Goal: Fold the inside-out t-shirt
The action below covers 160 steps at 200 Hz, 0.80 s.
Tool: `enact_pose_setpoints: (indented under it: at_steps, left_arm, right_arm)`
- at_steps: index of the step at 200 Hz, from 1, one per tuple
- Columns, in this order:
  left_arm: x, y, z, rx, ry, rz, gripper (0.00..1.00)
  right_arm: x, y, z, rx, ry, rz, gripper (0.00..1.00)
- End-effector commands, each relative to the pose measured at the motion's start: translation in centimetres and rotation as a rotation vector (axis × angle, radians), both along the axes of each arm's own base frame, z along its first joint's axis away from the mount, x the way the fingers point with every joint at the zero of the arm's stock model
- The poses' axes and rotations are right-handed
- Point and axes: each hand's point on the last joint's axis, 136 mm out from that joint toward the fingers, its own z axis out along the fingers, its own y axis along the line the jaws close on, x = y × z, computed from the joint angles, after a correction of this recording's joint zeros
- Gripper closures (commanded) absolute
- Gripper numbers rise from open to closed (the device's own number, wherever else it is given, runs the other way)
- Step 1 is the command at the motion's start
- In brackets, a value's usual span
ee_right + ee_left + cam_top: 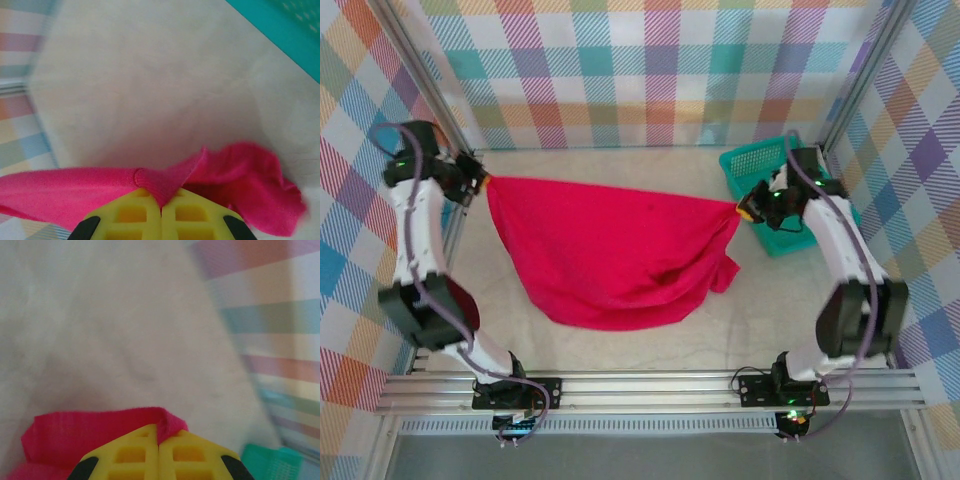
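So the red t-shirt point(610, 255) is stretched out across the middle of the table point(620, 165), pulled into a taut line along its far edge between the two arms. The rest of it sags toward the near side in a big rounded drape, with a small flap sticking out at the near right.

The left gripper point(480, 182) is at the far left, clamped on that corner of the cloth. In the left wrist view the yellow fingers point(130, 455) are pressed tight together, with a fold of red fabric point(90, 432) pinched in the seam between them. The right gripper point(745, 208) is doing the same on the right side: fingers point(130, 215) closed, with a ridge of the shirt point(240, 180) squeezed between them and a loose bit flopping off to the side. Both wrist views show the tabletop sitting below the pinched corners, so those corners are held up off it.

Container-wise, there's one teal mesh basket point(760, 160) in the far right corner, just beside the right gripper. The shirt is entirely outside it, off to its left, with the pinched right corner close to the basket's near-left side. The right arm covers a good chunk of the basket from above, so I can't tell what's in it. Its rim point(280, 30) and a blurry corner point(272, 462) show up in the wrist views.
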Motion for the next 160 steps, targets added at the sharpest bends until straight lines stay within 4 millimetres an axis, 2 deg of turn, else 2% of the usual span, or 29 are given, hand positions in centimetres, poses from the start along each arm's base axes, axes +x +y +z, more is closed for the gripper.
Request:
enact_pose_setpoints:
  at_steps: [1,8,13,22,29,39,51,79,92,114,120,129,148,160]
  left_arm:
    - [0.7,-1.9,-2.6,0.117,0.065,-0.079,0.81]
    - [0.5,-2.2,-3.0,0.162,0.088,-0.088,0.65]
    - [0.3,-2.4,-3.2,0.196,0.101,-0.095,0.54]
    - [-0.3,-3.2,-3.2,0.26,0.113,-0.11,0.45]
    - [-0.8,-4.5,-3.2,0.297,0.108,-0.139,0.44]
    - [-1.5,-7.5,-2.9,0.33,0.071,-0.214,0.44]
    - [-2.5,-12.6,-3.6,0.327,0.032,-0.35,0.44]
    - [-5.5,-24.2,-7.2,0.213,0.007,-0.657,0.45]
    - [-6.7,-28.1,-8.9,0.201,0.031,-0.759,0.45]
    - [-8.1,-32.4,-11.4,0.193,0.092,-0.872,0.45]
    - [-8.3,-33.1,-12.1,0.196,0.108,-0.884,0.45]
    - [-8.7,-34.1,-13.0,0.191,0.125,-0.902,0.45]
    - [-9.6,-36.5,-14.5,0.16,0.148,-0.951,0.45]
    - [-10.3,-38.0,-15.0,0.148,0.154,-0.986,0.45]
  right_arm:
    - [2.7,1.4,0.0,-0.05,-0.066,0.057,0.7]
    - [2.7,1.7,-0.6,-0.076,-0.047,0.074,0.56]
    - [2.5,1.8,-0.7,-0.089,-0.037,0.084,0.51]
    - [1.8,2.1,-1.0,-0.115,-0.029,0.101,0.46]
    - [1.1,2.5,-1.1,-0.137,-0.031,0.115,0.45]
    - [-0.2,3.3,-1.5,-0.164,-0.029,0.142,0.45]
    - [-2.1,4.7,-2.5,-0.184,-0.016,0.184,0.45]
    - [-6.0,8.6,-5.9,-0.141,0.026,0.252,0.45]
    - [-7.2,9.8,-8.0,-0.13,0.06,0.268,0.44]
    - [-8.0,10.2,-11.9,-0.142,0.144,0.257,0.41]
    - [-8.0,10.2,-12.6,-0.142,0.154,0.25,0.44]
    - [-8.0,9.9,-13.4,-0.152,0.159,0.238,0.56]
    - [-8.8,9.0,-13.3,-0.183,0.151,0.229,0.99]
    - [-9.6,8.3,-12.7,-0.192,0.12,0.217,1.0]
